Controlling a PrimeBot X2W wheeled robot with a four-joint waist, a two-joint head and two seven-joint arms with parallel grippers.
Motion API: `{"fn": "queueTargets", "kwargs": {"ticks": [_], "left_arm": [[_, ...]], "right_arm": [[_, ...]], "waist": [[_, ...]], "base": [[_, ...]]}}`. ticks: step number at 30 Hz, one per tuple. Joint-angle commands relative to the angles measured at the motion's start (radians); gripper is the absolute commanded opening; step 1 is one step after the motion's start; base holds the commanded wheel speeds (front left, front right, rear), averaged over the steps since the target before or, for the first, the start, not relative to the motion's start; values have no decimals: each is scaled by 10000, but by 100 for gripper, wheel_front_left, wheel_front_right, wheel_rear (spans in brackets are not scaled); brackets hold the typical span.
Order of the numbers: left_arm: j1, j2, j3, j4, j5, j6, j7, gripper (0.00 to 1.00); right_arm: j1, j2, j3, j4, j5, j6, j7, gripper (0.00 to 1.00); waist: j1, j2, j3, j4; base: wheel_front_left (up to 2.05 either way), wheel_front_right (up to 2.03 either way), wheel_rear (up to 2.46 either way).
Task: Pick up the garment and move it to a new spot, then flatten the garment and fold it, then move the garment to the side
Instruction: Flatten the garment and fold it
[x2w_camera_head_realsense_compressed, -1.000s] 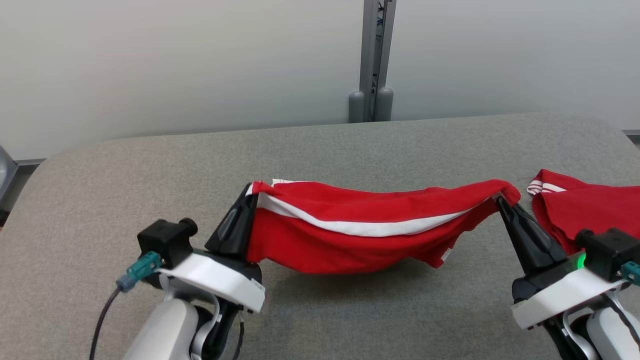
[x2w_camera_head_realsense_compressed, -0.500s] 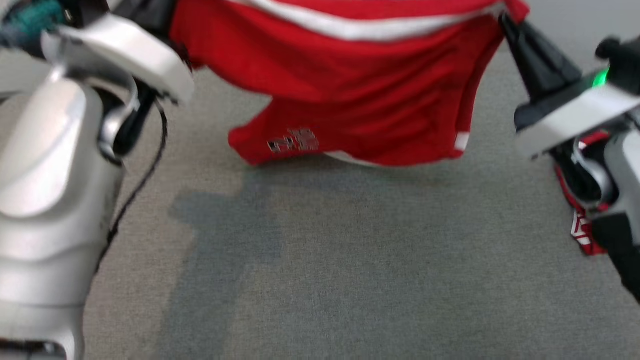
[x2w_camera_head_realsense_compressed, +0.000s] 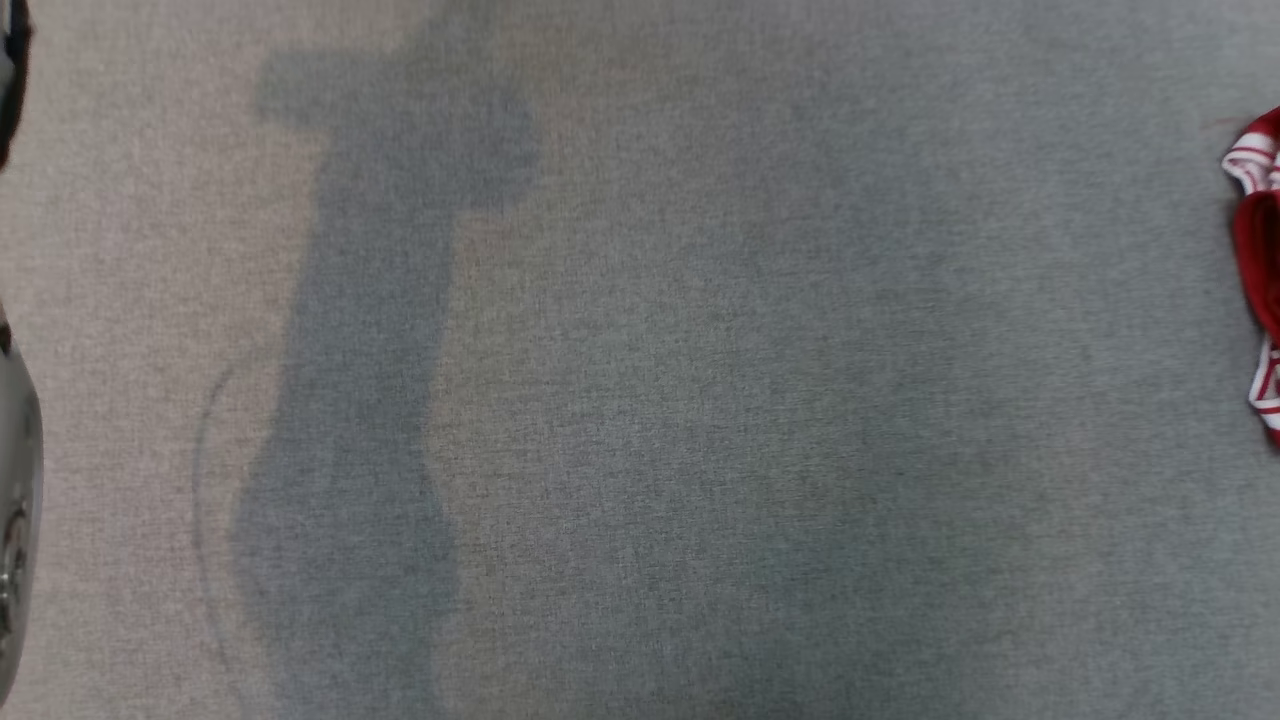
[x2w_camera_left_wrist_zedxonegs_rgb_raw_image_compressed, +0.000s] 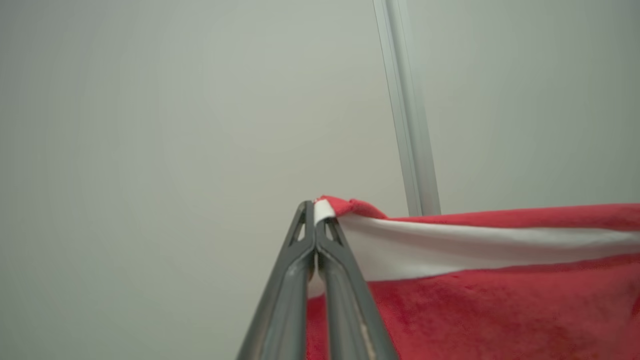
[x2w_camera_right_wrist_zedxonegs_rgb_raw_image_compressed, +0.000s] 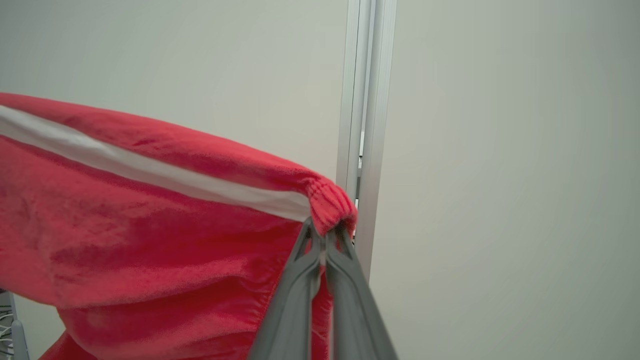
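Grey table (x2w_camera_head_realsense_compressed: 700, 400) below, pale wall behind. L gripper (x2w_camera_left_wrist_zedxonegs_rgb_raw_image_compressed: 315, 222) & R gripper (x2w_camera_right_wrist_zedxonegs_rgb_raw_image_compressed: 324, 237) are both clamped on the red garment (x2w_camera_left_wrist_zedxonegs_rgb_raw_image_compressed: 475, 305), strung between them in the air. Risk imo: thin edge pinches slip on a fast swing; a low hem could snag the spare red cloth (x2w_camera_head_realsense_compressed: 1262, 270) at far right.

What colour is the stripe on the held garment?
White stripe on the red garment; clearest in the left wrist view.

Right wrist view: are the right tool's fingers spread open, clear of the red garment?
No, the right tool is shut on the gathered hem of the red garment, fingers pressed together.
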Motion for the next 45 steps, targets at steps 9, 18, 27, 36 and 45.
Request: {"fn": "queueTargets", "kwargs": {"ticks": [9,18,27,36,45], "left_arm": [[434,-704,-209,1757,-267,-637,-450,0],[2228,-479,-1315,1028,-889,-1014,-471,0],[5882,645,-1370,-2429,-1783,-958,-475,0],[9805,724,-1142,-4902,-1648,-411,-476,0],[12668,611,-1129,-6144,-2296,-143,-476,0]], "right_arm": [[589,348,163,909,-272,2,-115,0],[2517,-174,1669,59,1032,2,-115,0],[4866,-1310,2270,-2078,2473,2,-116,0],[8026,-1477,1404,-3815,2316,2,-115,0],[10855,-1186,759,-4999,2219,2,-117,0]], "waist": [[0,0,1242,400],[0,0,1375,382],[0,0,505,513],[0,0,-684,864],[0,0,-2018,882]], "base": [[0,0,0],[0,0,0],[0,0,0],[0,0,0],[0,0,0]]}}
